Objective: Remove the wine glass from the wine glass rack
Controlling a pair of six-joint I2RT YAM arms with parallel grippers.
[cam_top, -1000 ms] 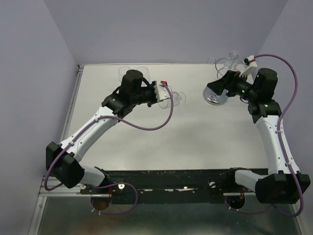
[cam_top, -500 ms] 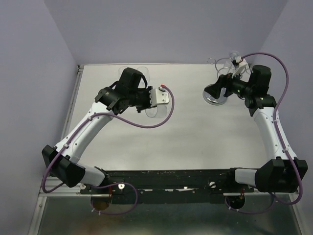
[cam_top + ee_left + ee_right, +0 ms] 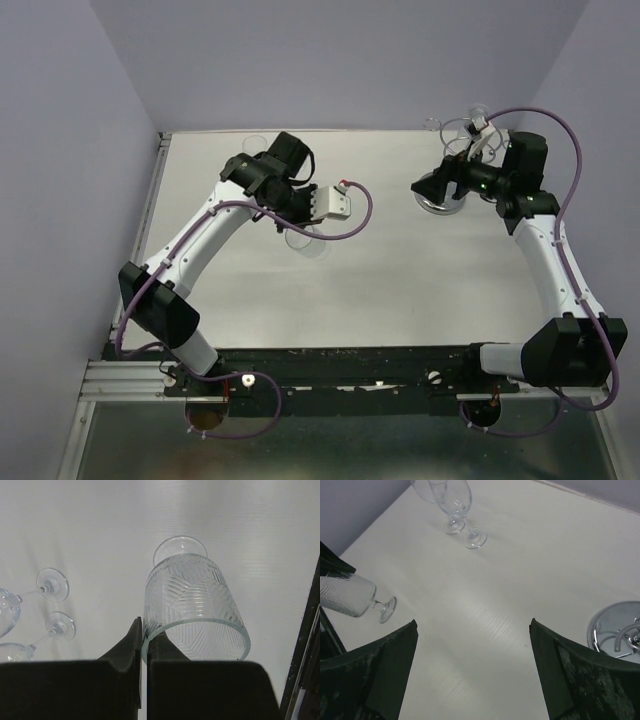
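Table (image 3: 400, 290): white worktop carrying all items listed below.
Wine glass rack (image 3: 440, 197): chrome wire stand at the far right of the table. Its disc base shows at the lower right edge of the right wrist view.
Right gripper (image 3: 472, 625): just beside the rack base, on its left. The jaws are spread wide with nothing between them.
Left gripper (image 3: 142, 635): well apart from the rack, to its left. It is clamped on the rim of the wine glass, one finger inside the bowl and one outside.
Wine glass (image 3: 192, 605): off the rack, carried tilted above the table, foot pointing away from the gripper. The foot is clear of the table.
Handling: judged light, rigid, smooth and brittle. The cut pattern on the bowl gives slight purchase. The thin rim may chip under a hard pinch.
Grasp point: the rim hold serves for now. The stem would be safer.
Two other wine glasses (image 3: 454, 502): far left of the rack, close together.
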